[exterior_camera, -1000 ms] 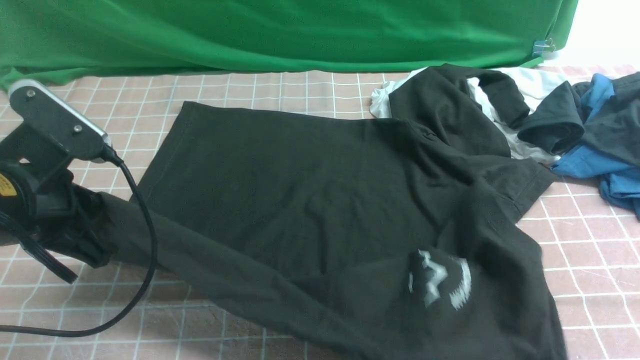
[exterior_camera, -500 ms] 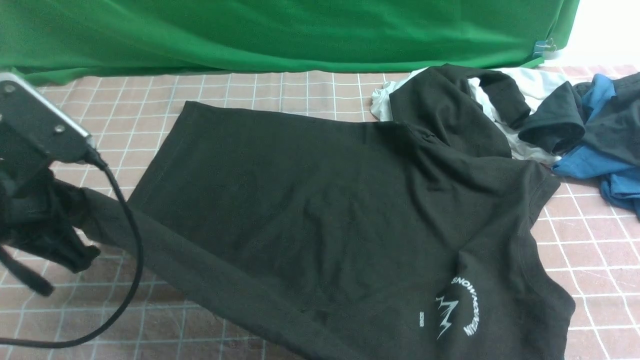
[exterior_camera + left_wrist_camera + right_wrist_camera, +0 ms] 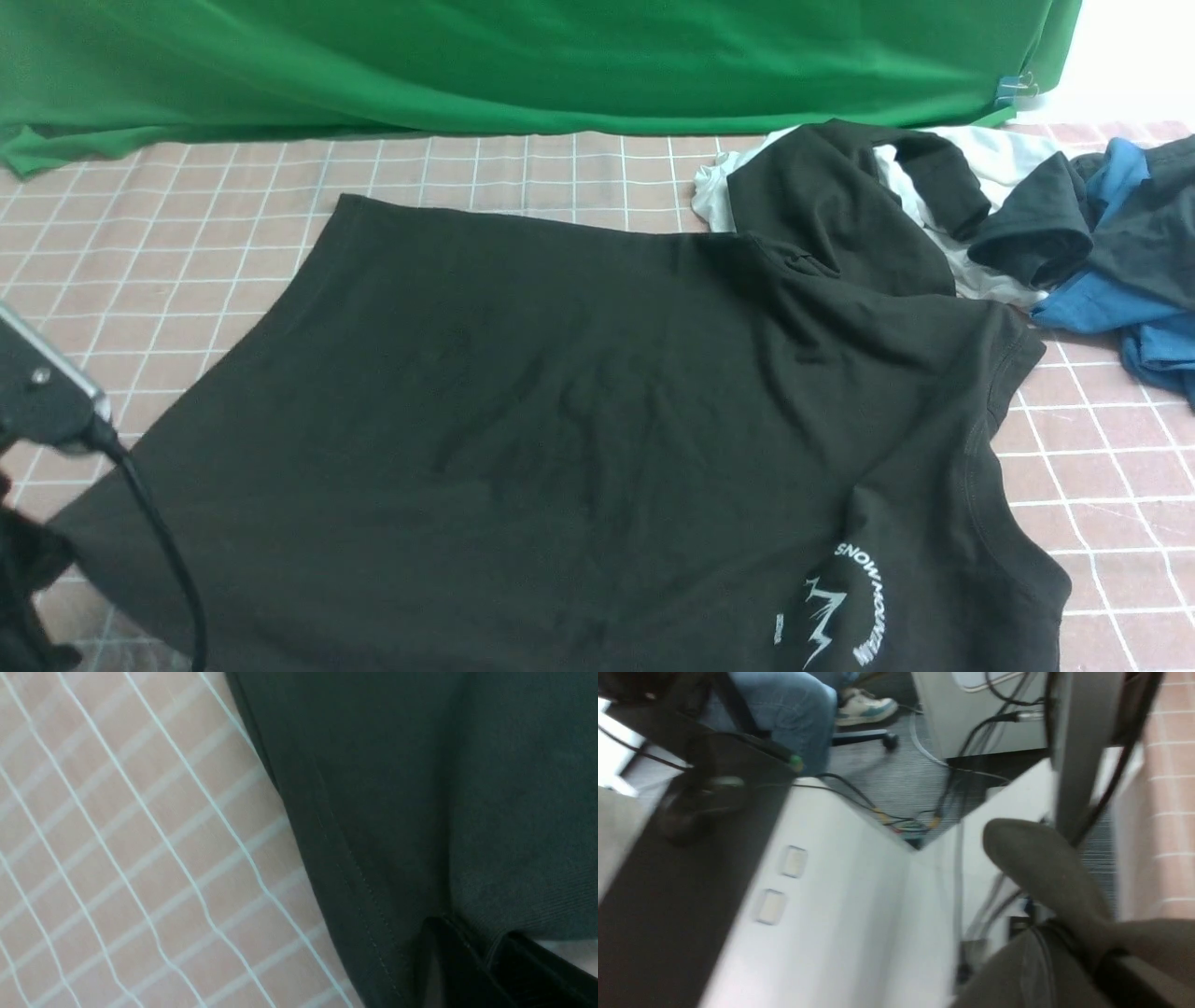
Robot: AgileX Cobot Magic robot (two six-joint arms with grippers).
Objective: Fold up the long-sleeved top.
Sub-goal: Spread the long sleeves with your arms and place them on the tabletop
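The black long-sleeved top (image 3: 579, 392) lies spread over the tiled-pattern surface (image 3: 1102, 523), its long axis running roughly left to right: slanting hem end leftward, chest lettering (image 3: 859, 607) toward the right. One sleeve (image 3: 840, 215) crosses the white garment (image 3: 1008, 154). The left claw (image 3: 481, 952) is closed, pinching cloth near the hem; the right claw (image 3: 1092, 956) is clamped on its dark fabric, off the near side.

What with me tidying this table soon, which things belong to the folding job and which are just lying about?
Folding job:
- black long-sleeved top, white lettering on its chest
- left tool and right tool, both gripping it

Just lying about:
- white garment, partly under the top's sleeve
- charcoal-grey garment
- blue garment
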